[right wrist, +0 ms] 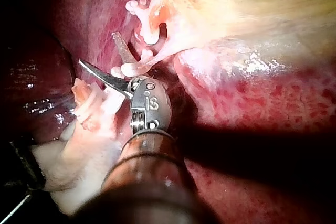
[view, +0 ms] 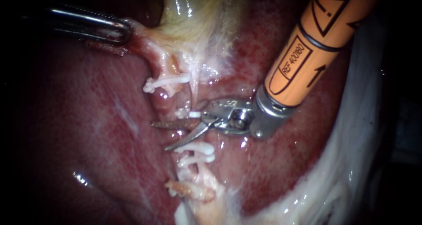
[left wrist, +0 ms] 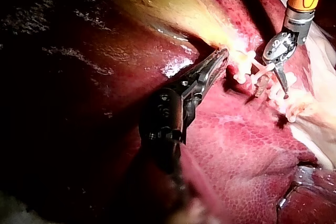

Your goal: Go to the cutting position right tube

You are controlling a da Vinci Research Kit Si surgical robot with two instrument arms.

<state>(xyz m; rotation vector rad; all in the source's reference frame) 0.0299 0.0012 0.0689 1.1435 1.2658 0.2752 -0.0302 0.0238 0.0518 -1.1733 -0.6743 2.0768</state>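
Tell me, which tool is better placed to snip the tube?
Right. The right instrument has its blades open at the tube, between white clips. The left instrument is shut on tissue farther up.

lit centre, dark edges
wet glare glints on the liver (view: 96,137) and gallbladder (view: 189,18); corners sink into deep shadow.
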